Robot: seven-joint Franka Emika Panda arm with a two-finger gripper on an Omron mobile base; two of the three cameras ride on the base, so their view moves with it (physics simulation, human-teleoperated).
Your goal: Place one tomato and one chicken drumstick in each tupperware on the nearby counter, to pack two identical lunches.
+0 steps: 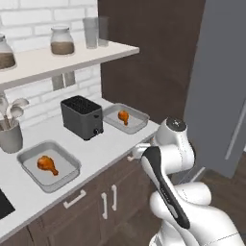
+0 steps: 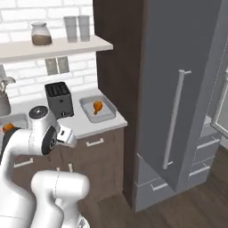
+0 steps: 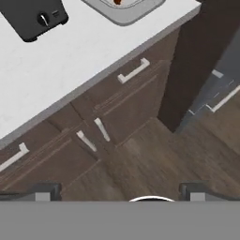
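Note:
Two grey tupperware trays sit on the pale counter [image 1: 103, 153]. The near tupperware [image 1: 48, 166] holds a chicken drumstick [image 1: 47, 164]. The far tupperware [image 1: 126, 118] by the counter's right end holds another drumstick [image 1: 124, 116]. The right base view shows that far tupperware [image 2: 98, 109] and its drumstick [image 2: 97, 106]. No tomato is in view. My gripper [image 1: 135, 153] hangs off the counter's front edge, above the floor and cabinet doors. In the hand view its fingertips [image 3: 44, 192] stand wide apart, so the gripper [image 3: 120, 193] is open with nothing between them.
A black toaster [image 1: 82, 116] stands between the trays. A grey utensil holder [image 1: 9, 132] sits at the back left. A shelf [image 1: 67, 57] above carries jars and glasses. A tall grey fridge [image 2: 178, 98] with a long handle stands right of the counter.

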